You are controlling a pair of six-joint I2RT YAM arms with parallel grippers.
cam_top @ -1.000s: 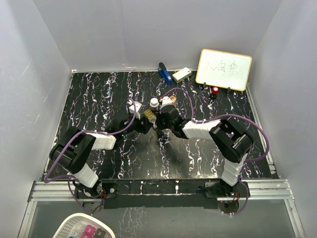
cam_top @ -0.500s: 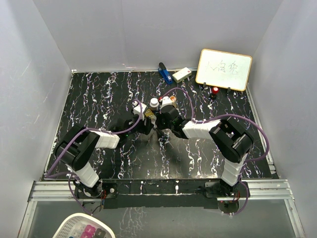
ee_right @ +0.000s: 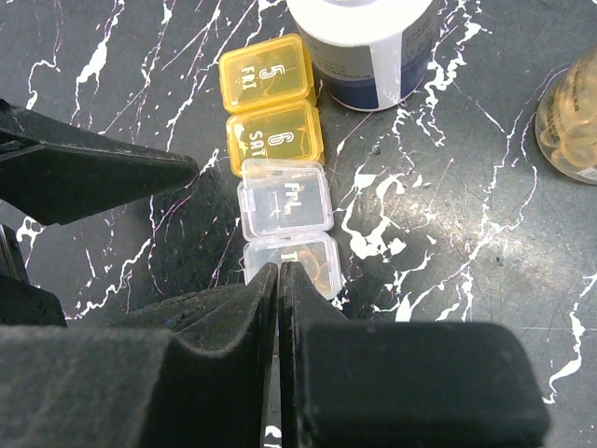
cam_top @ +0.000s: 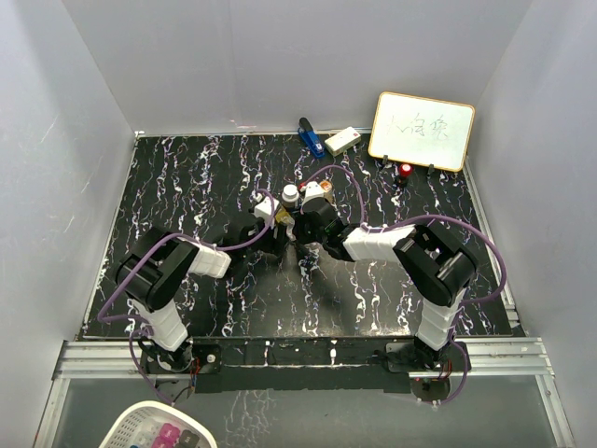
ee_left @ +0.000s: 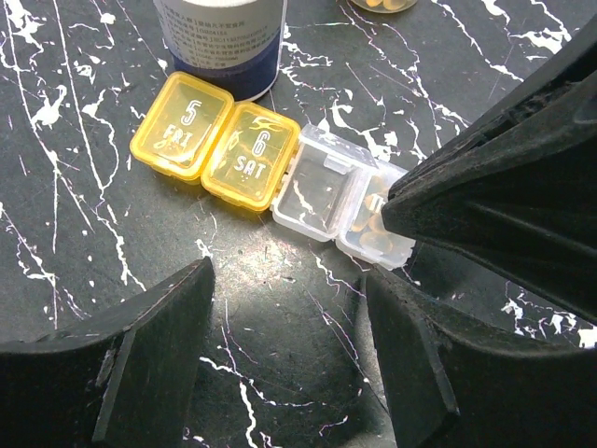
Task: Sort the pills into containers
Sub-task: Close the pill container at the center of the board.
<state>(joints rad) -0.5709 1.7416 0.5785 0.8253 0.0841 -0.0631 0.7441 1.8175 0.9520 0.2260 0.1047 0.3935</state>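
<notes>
The small oblong pill box (ee_right: 275, 168) lies flat, with two yellow sections marked 5 FRI and 6 SAT and two clear ones. Orange pills (ee_left: 373, 229) lie in the end clear section. My right gripper (ee_right: 280, 273) is shut, its tips resting at that section's lid with nothing seen between them. My left gripper (ee_left: 289, 355) stands open over bare table just beside the box, holding nothing. The dark bottle (ee_right: 368, 47) with a white cap (cam_top: 291, 192) stands behind the yellow end. The golden-amber bottle (ee_right: 574, 121) sits to its right.
At the back of the table lie a blue object (cam_top: 311, 137) and a white block (cam_top: 342, 140). A whiteboard (cam_top: 422, 130) leans at the back right, with a small red-capped thing (cam_top: 405, 171) in front of it. A white basket (cam_top: 159, 427) sits below the near edge.
My left arm has moved down, bringing its open gripper close to the pill box and the right gripper. The right arm has stayed in place, shut.
</notes>
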